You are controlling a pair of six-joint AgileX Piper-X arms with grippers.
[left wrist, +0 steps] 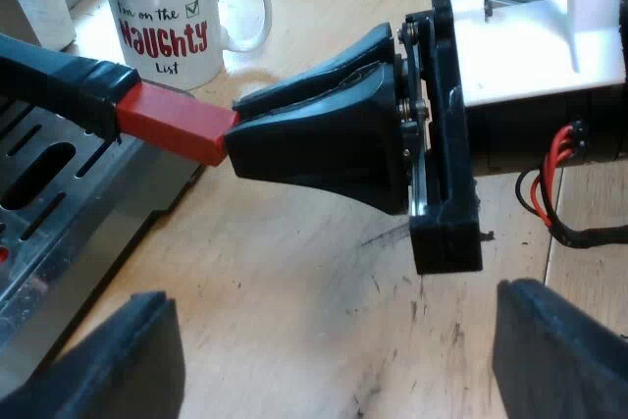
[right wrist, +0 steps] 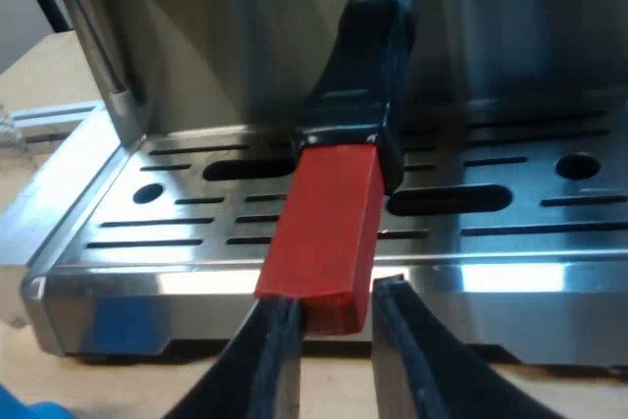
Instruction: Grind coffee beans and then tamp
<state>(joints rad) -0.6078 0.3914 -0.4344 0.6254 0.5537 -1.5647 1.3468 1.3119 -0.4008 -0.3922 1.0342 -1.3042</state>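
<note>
The right gripper (right wrist: 334,296) is narrow, its fingers straddling the red end (right wrist: 324,233) of the portafilter handle (right wrist: 358,76) over the drip tray (right wrist: 510,242), apparently pinching it. The left wrist view adds the left gripper (left wrist: 334,296), spread wide and holding nothing above the wooden table (left wrist: 294,272), and a white mug (left wrist: 167,17) reading "I'm on the Naughty List".

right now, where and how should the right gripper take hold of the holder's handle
By the red end, coming straight in from the front of the machine. The handle sticks out over the drip tray, and the red block's flat sides suit a pinch.
</note>
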